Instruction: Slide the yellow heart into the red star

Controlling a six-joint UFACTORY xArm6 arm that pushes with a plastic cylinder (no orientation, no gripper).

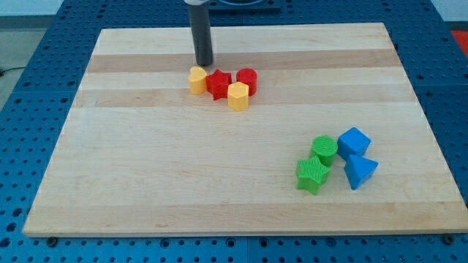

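Near the board's [146,183] top, yellow heart [197,79] touches red star [218,83].
Just above the heart's right side stands my tip [205,65], a bare rod gripping nothing; right of the star sit a yellow hexagon [238,96] and red cylinder [247,79]; green and blue blocks lie lower right.

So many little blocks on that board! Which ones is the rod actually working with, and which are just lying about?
Part of the job:
- yellow heart, touching the red star
- red star
- my tip, just above the heart in the view

Just lying about:
- yellow hexagon
- red cylinder
- green cylinder
- green star
- blue cube
- blue triangle
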